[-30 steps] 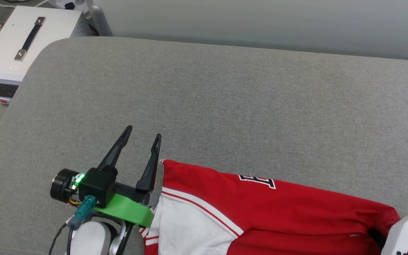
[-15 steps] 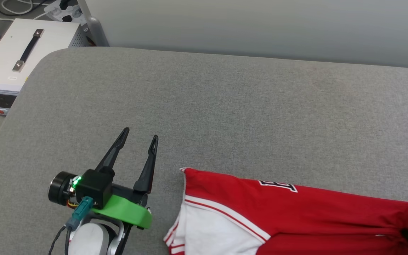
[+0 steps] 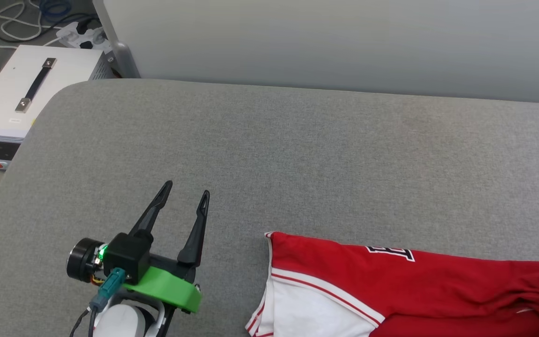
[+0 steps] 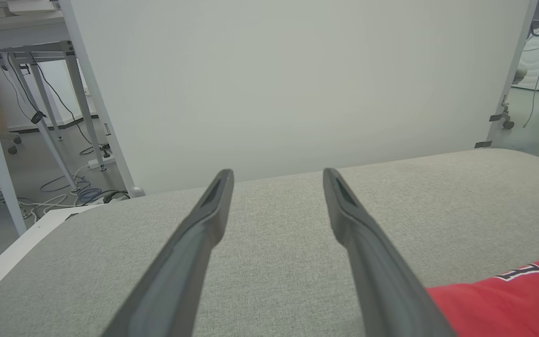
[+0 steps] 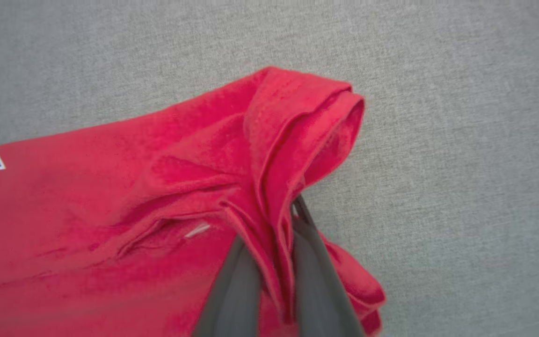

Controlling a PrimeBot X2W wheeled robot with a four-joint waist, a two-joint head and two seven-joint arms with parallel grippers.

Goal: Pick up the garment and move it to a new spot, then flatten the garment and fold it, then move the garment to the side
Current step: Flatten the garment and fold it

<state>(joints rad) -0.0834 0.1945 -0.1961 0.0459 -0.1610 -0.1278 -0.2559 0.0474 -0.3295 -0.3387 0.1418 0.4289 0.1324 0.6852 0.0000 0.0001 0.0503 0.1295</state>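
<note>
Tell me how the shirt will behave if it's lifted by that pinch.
Likely floppy: the shirt bunches into folds where the right gripper pinches it. Probably light, being thin cloth. It may drag on the woven cushion.

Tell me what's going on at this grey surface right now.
The right end effector is shut on a bunched edge of the red garment, the rest of which lies on the grey cushioned surface. The left end effector is open and empty, off to the garment's side and not touching it.
</note>
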